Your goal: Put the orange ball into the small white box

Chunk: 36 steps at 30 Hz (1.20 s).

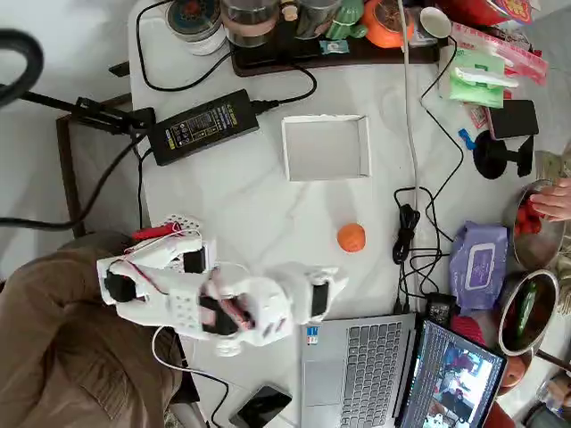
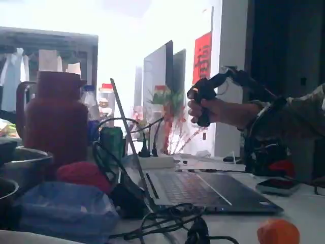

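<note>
Currently the table (image 1: 250, 214) is carrying everything, and the arm (image 1: 223, 303) is lying folded along its near edge in the overhead view, just left of the laptop (image 1: 357, 366). The box (image 1: 326, 148) is sitting toward the far edge, right of the power brick (image 1: 203, 125), with its floor bare. The ball (image 1: 351, 237) is resting on the open tabletop between box and laptop, well apart from both, and is touching nothing; in the fixed view it is showing low at the right (image 2: 278, 233), in front of the laptop.

The gripper (image 1: 326, 290) is pointing right, and the ball is lying just beyond it, farther from the near edge and slightly right. Whether its jaws are parted or closed cannot be told; they are blurred and holding nothing visible.

Judged from this layout, the coming reach is running away from the near edge toward the ball, and the box is lying farther along nearly the same line.
</note>
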Motion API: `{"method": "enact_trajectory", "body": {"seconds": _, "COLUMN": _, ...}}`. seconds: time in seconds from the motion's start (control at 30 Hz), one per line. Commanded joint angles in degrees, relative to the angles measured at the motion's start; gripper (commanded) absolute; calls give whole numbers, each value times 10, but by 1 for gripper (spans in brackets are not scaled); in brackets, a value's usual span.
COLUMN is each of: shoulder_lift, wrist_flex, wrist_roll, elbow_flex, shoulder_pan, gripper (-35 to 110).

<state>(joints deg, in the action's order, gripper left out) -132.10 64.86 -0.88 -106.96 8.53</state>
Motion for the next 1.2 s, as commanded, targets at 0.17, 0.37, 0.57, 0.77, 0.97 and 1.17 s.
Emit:
{"method": "enact_trajectory", "body": {"seconds": 0.17, "shoulder_lift": 133, "wrist_flex": 5, "wrist_roll": 0, "elbow_flex": 114, "shoulder_pan": 13, "gripper": 0}}
{"method": "enact_trajectory", "body": {"seconds": 0.37, "shoulder_lift": 246, "wrist_flex": 55, "wrist_roll": 1, "elbow_flex": 156, "shoulder_pan": 11, "gripper": 0}}
{"method": "enact_trajectory", "body": {"seconds": 0.57, "shoulder_lift": 295, "wrist_flex": 68, "wrist_roll": 1, "elbow_flex": 155, "shoulder_pan": 12, "gripper": 0}}
{"method": "enact_trajectory", "body": {"seconds": 0.77, "shoulder_lift": 323, "wrist_flex": 59, "wrist_roll": -8, "elbow_flex": 155, "shoulder_pan": 13, "gripper": 0}}
{"method": "enact_trajectory", "body": {"seconds": 0.97, "shoulder_lift": 386, "wrist_flex": 59, "wrist_roll": -10, "elbow_flex": 156, "shoulder_pan": 13, "gripper": 3}}
{"method": "enact_trajectory", "body": {"seconds": 1.17, "shoulder_lift": 381, "wrist_flex": 67, "wrist_roll": -10, "elbow_flex": 156, "shoulder_pan": 12, "gripper": 29}}
